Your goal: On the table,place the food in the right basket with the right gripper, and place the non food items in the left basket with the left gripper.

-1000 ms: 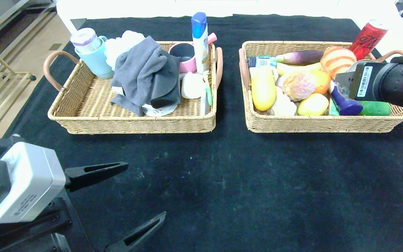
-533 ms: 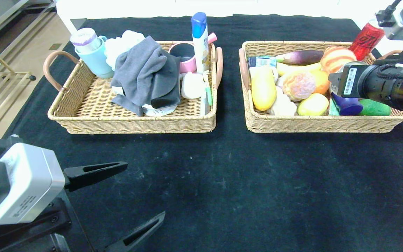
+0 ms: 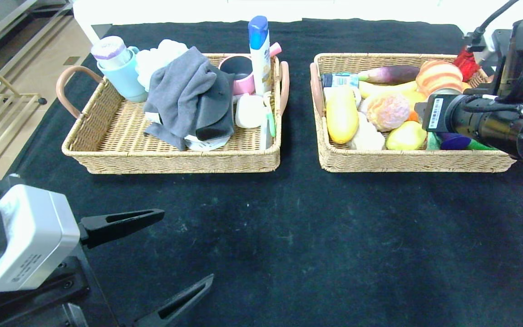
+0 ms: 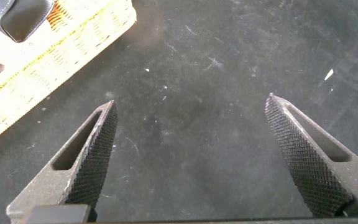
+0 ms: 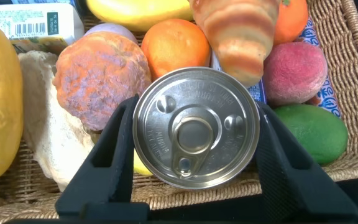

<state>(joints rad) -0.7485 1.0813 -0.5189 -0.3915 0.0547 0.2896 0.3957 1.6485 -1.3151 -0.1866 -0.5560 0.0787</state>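
i see a metal can [image 5: 195,127] with a pull-tab lid, and my right pincer [image 5: 191,158] is gripping it: one black finger [image 5: 107,165] presses on each side of the can. in the head view the can itself is mostly hidden behind the right arm, which reaches over the right end of the right basket [image 3: 407,160].

the can hangs above the food in this basket. under and around it i see a striped croissant [image 5: 238,31], an orange [image 5: 174,43], a rough pinkish-brown bun [image 5: 98,74], a peach [image 5: 294,71], a green mango [image 5: 309,130] and a big yellow fruit [image 3: 342,114]. a banana [image 3: 386,87], a purple eggplant [image 3: 386,72] and a small labelled packet [image 5: 33,22] lie toward the far side. i cannot tell if the can touches any of them.

the left basket [image 3: 175,159] stands on the black surface [image 3: 288,227] just beside the right one, with a gap between them. it holds a grey cloth [image 3: 189,97], a light blue cup [image 3: 123,72], a pink mug [image 3: 243,72], an upright white bottle with a blue cap [image 3: 259,50] and a white soap-like block [image 3: 249,111].

my left pincer [image 4: 191,155] hovers low over bare surface, near the front left corner and well apart from both baskets. its fingers [image 4: 89,158] are spread wide and hold nothing.
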